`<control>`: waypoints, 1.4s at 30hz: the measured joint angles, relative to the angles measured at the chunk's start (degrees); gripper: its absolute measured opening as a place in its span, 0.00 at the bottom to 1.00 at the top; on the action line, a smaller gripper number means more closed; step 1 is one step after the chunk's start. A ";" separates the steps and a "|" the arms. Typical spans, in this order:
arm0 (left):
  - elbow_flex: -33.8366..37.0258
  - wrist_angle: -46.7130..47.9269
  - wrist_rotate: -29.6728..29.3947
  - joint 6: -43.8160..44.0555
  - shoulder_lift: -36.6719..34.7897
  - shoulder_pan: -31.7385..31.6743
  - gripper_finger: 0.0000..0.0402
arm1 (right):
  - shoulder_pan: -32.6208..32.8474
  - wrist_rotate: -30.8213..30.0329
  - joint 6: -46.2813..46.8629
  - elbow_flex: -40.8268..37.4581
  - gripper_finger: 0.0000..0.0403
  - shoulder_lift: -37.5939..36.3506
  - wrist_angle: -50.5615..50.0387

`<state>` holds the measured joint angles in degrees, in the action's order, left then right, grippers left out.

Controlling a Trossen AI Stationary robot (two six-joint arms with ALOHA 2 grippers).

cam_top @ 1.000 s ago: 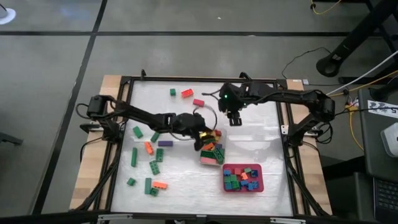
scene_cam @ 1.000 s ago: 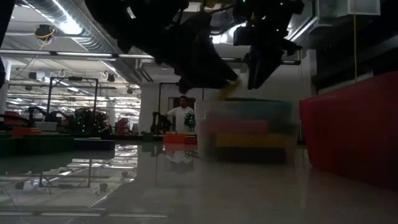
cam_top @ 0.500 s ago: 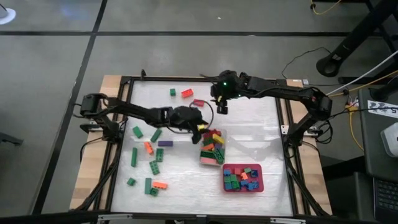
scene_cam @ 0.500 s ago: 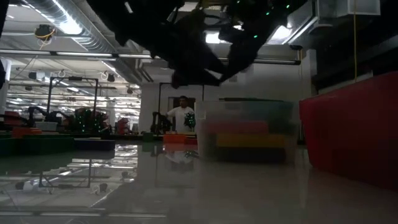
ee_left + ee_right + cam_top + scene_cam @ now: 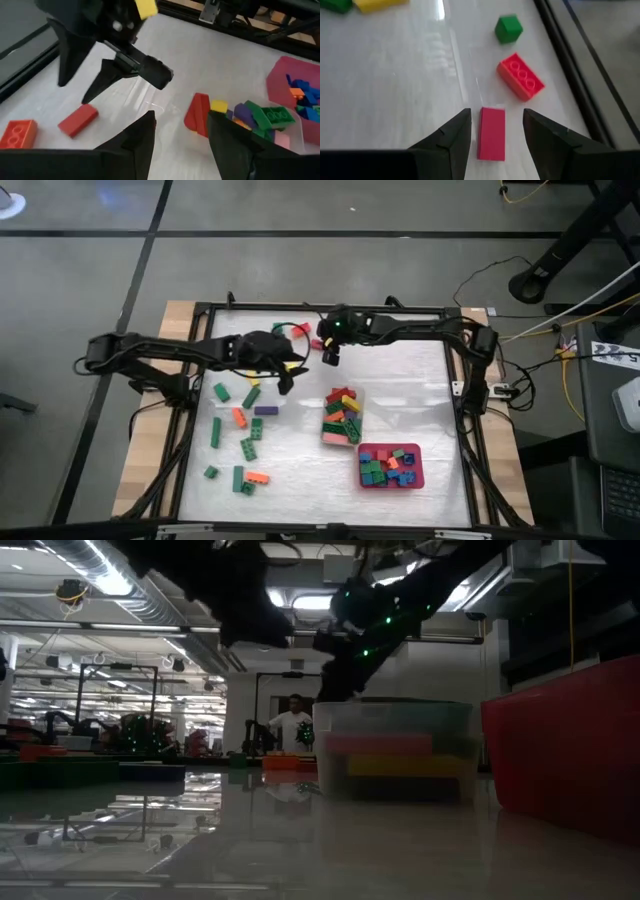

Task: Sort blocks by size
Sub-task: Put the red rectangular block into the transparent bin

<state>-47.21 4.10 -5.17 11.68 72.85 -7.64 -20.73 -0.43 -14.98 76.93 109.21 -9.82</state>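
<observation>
Two arms reach over the bench point(image 5: 400, 395). On it stand one clear tub point(image 5: 340, 418) and one red tray point(image 5: 391, 467), each holding a heap of blocks too crowded to count. About a dozen loose blocks point(image 5: 240, 445) lie at the left, and three more point(image 5: 520, 76) sit near the far edge.

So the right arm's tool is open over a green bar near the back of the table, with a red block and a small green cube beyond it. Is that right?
Not quite: the bar under the right tool is pink-red, not green, as the right wrist view shows. The tool is open, and a red block and a small green cube do lie beyond it.
</observation>
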 joint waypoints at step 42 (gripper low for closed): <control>15.00 -6.58 -0.16 7.70 -4.08 0.15 0.39 | -3.28 2.85 4.68 0.07 0.45 9.03 -2.05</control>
<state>-32.21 -2.48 -5.32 19.38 68.77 -7.49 -24.01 2.42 -10.31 76.99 118.24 -11.88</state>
